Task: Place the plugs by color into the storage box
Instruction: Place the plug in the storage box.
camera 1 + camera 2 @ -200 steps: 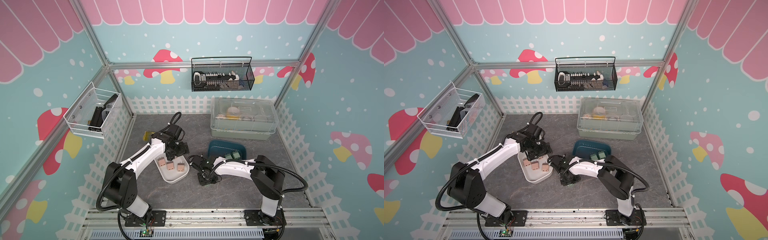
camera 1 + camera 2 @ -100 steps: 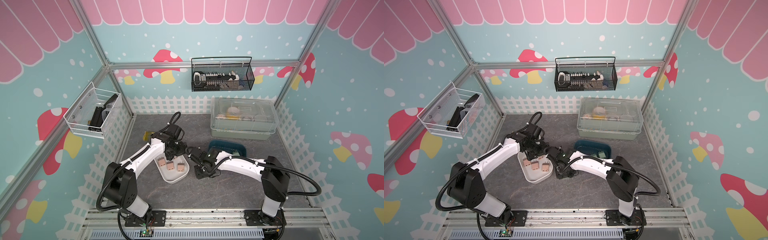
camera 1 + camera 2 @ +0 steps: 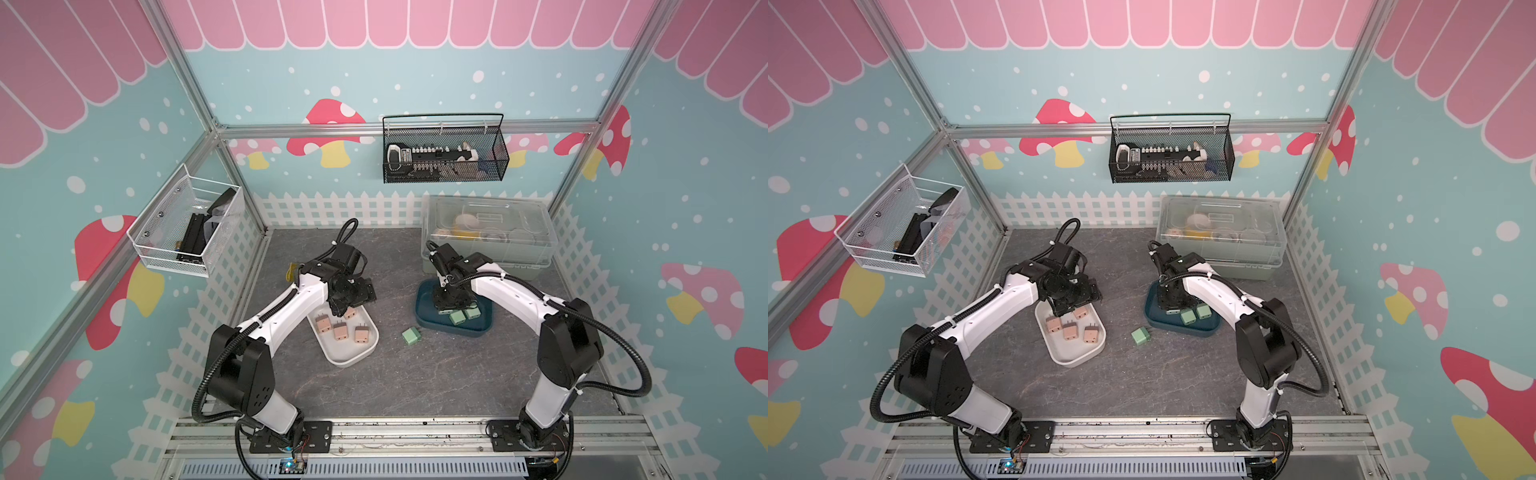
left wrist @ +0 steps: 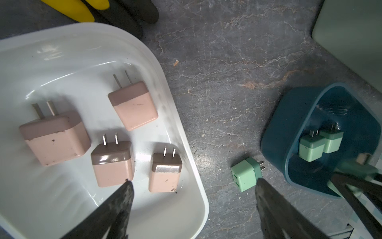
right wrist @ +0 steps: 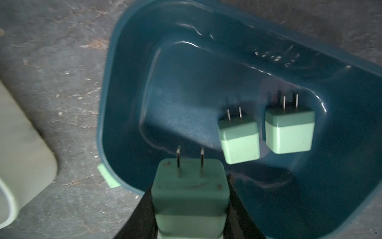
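A: Layout, big things first?
B: Grey desk (image 3: 415,382). On it the white tray (image 3: 349,355) sits under the left arm and the teal tray (image 3: 451,329) under the right arm. The two are apart.

A: Hands?
B: The right hand (image 5: 189,198) is clenched on the held green plug (image 5: 189,178), over one end of the teal tray, with the prongs pointing away from the wrist. The left hand (image 4: 193,183) is released and empty, its fingers spread over the white tray's rim.

A: The other plugs?
B: Four pink plugs (image 4: 132,105) lie inside the white tray, close under the left hand. Two green plugs (image 5: 239,140) lie side by side in the teal tray, beyond the held one and not touching it. One loose green plug (image 4: 246,173) lies on bare desk between the trays, nearer the teal one. In the left wrist view it sits just beside a left fingertip (image 4: 262,186), ungripped.
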